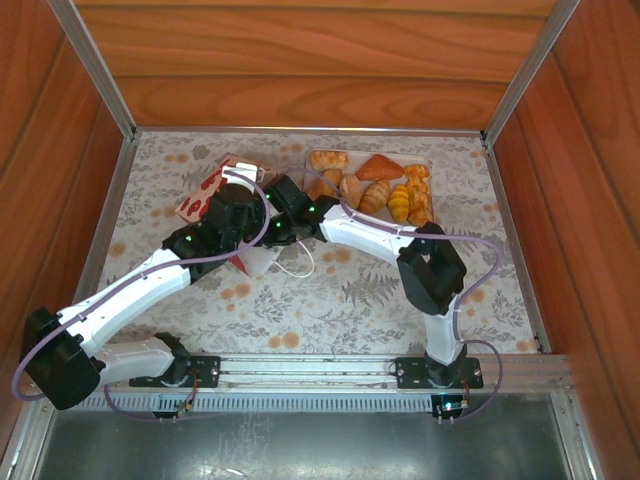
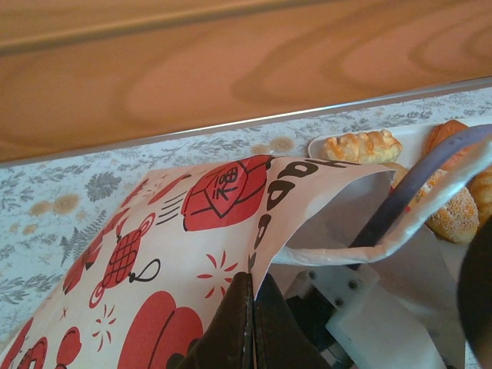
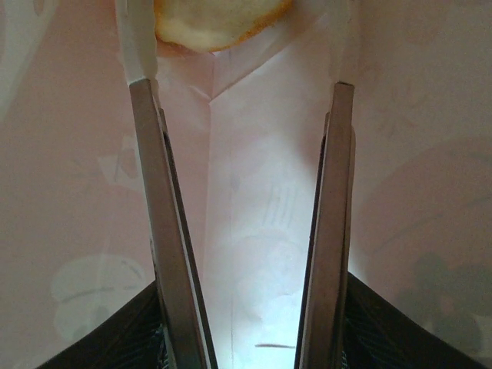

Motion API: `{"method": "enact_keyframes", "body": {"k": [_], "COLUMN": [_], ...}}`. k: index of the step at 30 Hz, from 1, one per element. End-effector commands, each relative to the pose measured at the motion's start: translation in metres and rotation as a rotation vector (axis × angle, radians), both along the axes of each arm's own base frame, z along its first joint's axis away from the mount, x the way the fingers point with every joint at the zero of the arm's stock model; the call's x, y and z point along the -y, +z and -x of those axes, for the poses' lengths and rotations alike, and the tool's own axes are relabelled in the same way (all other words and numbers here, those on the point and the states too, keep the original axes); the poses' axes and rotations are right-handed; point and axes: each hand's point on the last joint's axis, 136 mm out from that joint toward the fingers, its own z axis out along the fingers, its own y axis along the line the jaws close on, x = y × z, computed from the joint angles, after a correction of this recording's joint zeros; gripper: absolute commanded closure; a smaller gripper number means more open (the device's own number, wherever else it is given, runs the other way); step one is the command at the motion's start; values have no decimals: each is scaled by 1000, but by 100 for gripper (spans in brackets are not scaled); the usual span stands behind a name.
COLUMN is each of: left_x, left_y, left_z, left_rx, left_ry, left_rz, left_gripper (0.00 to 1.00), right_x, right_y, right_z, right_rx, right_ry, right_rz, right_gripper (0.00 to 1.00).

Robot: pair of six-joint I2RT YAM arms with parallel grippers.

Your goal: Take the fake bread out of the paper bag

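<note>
**Top external.** My left gripper (image 1: 243, 195) was at the edge of the white paper bag with red printed marks (image 1: 205, 192), which stood upright on the floral-patterned tabletop (image 1: 330, 300), left of centre. My right arm reached across from the right, and my right gripper (image 1: 280, 195) was at the bag's mouth; I could not tell its opening from this view. Several golden-brown to orange pieces of fake bread (image 1: 378, 168) lay close together on the flat whitish tray (image 1: 352, 160), just right of the bag and outside it.

**Left wrist.** My left gripper (image 2: 252, 323) was fully closed, with its dark fingers pinching the paper bag (image 2: 154, 254) at the edge of the mouth. The mouth gaped open to the right. Beyond it, a knobbly roll of fake bread (image 2: 361, 146) sat at the near end of the tray (image 2: 317, 143).

**Right wrist.** My right gripper (image 3: 252, 338) clasped a pair of metal tongs (image 3: 154, 192), pressing on the outside of each arm. The tong arms stood apart, tips pointing deeper into the pale interior of the bag (image 3: 254, 192). One piece of fake bread (image 3: 215, 19) lay at the bag's far end, just beside the left tip and not pinched between the tips. I could not tell whether they touched.
</note>
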Motion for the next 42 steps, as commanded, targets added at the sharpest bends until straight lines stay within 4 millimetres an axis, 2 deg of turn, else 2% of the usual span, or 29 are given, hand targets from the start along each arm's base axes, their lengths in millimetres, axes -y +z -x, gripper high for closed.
{"method": "enact_keyframes", "body": {"k": [1,10,22,24,28,30,33,35,42], "left_x": [2,3,3,2,-1,-4,-9,-14,-29], "left_y": [16,12,15,15,12,10,10,10,15], "left_z": [-1,0,1,2,1,0,-2,-5,-16], "left_rx": [19,7,16,16,16,16,24,30,55], "left_ry": [-5,-10,-16,-12,1,13,38,60,117], "left_rz": [52,49,65,64,49,33,11,-9,-3], "left_gripper": [100,100,100,100,100,100,100,100,100], "right_x": [-14,-19,-21,-21,-20,-19,-13,-9,16], "right_y": [17,13,-5,-6,-3,0,13,24,47], "right_z": [-10,-18,-28,-29,-28,-26,-21,-17,-9], "right_rx": [52,75,88,92,95,90,93,101,141], "right_ry": [-8,-7,-16,-16,-14,-9,-7,-4,-13], "right_rz": [-47,-37,30,36,33,31,20,13,45], "right_gripper": [46,44,45,48,62,64,71,80,88]}}
